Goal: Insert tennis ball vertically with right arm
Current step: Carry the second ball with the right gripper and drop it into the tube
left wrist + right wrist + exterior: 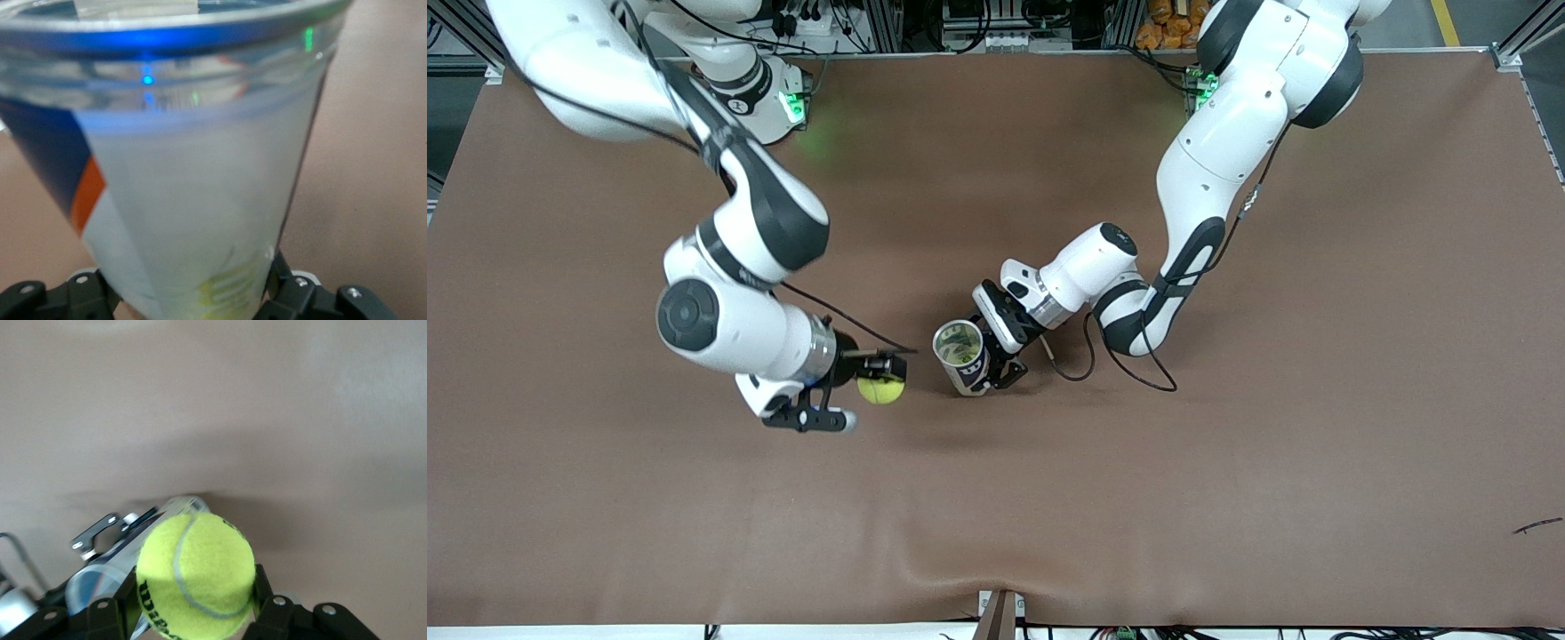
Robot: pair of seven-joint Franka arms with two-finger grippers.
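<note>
One tennis ball (pixel 881 389), one ball can (pixel 960 356), seemingly nothing more.

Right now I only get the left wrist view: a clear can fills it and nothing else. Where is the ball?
Observer: The ball is gripped in the right hand, above the table beside the can, toward the right arm's end.
Operator: Is my can standing on the table?
Observer: I cannot tell if it touches; the left hand clamps its side with the open mouth facing up, slightly tilted.
Operator: Anything inside it?
Observer: The front view shows no ball in it, only glare and reflections through the mouth.
Operator: Is the ball over the mouth?
Observer: No, it is off to the side.
</note>
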